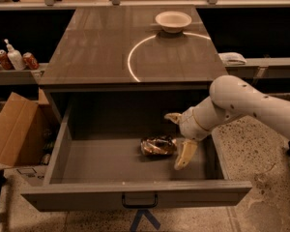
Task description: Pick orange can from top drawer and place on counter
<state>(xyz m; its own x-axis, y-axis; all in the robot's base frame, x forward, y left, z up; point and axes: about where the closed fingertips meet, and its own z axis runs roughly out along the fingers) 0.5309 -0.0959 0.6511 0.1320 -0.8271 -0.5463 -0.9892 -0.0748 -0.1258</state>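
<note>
The orange can (158, 146) lies on its side on the floor of the open top drawer (63, 144), right of its middle. It looks crumpled, shiny gold-brown. My gripper (179, 137) reaches into the drawer from the right on a white arm. Its fingers are open: one fingertip (172, 117) is behind the can, the other (183, 155) is in front and to the right of it. The jaws stand just right of the can, not closed on it. The counter (96, 47) with its bright arc mark is above the drawer.
A white bowl (173, 21) stands at the counter's back. A cardboard box (14, 129) is left of the drawer. Red cans (31, 61) and a bottle (14, 58) sit on a shelf at the left. The drawer's pull handle (139, 201) is on its front.
</note>
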